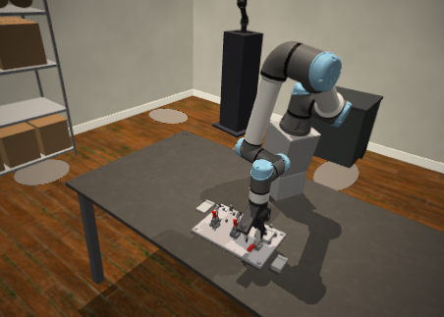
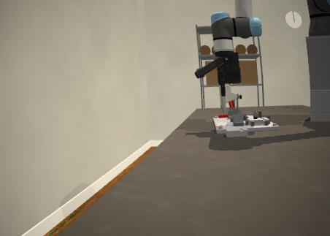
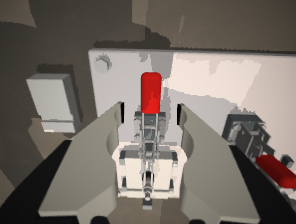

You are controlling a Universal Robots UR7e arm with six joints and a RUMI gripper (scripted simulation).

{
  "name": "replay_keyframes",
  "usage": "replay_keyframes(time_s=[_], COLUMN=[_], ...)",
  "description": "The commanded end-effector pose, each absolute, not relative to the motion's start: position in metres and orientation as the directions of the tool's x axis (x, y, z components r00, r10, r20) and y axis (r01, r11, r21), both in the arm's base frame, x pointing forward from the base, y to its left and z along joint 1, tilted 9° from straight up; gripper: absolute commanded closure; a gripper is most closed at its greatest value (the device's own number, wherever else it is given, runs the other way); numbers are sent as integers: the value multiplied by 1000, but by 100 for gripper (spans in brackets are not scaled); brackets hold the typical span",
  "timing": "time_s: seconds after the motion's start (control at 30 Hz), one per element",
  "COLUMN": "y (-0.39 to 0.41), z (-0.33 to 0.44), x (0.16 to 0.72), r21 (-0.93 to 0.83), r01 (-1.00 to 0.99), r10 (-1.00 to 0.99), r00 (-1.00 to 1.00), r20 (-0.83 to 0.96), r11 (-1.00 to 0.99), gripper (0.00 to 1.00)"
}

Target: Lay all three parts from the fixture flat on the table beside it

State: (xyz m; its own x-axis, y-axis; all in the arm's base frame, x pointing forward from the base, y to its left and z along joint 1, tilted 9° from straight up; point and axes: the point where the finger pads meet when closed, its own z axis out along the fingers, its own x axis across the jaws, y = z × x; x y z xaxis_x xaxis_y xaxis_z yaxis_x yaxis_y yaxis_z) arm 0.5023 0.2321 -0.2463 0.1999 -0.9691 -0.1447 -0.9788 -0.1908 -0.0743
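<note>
The white fixture plate (image 1: 241,237) lies on the dark table and carries toggle clamps with red handles. It also shows in the exterior view (image 2: 246,125). My gripper (image 3: 150,104) is low over the plate's end nearest the table's front edge, fingers partly open. The fingers straddle one toggle clamp (image 3: 148,152) without touching it, and its red handle (image 3: 150,92) lies flat and points away. A second clamp's red handle (image 3: 275,170) shows at the right. In the top view the gripper (image 1: 248,233) hides the part under this clamp.
A light grey block (image 3: 54,102) lies on the table just off the plate's end, also visible in the top view (image 1: 279,263). A small flat white piece (image 1: 203,207) lies off the plate's other end. The arm's pedestal (image 1: 292,165) stands behind the fixture.
</note>
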Motion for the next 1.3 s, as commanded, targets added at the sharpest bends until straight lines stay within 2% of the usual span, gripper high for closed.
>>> replay_keyframes(time_s=[0.0,1.27], y=[233,238], z=[-245,-274], x=[504,507], r21=[-79,-80], r01=[-978,-978], r10=[-969,-969], r00=[201,201], r20=[-144,-143], r11=[-192,-192], gripper=[72,72])
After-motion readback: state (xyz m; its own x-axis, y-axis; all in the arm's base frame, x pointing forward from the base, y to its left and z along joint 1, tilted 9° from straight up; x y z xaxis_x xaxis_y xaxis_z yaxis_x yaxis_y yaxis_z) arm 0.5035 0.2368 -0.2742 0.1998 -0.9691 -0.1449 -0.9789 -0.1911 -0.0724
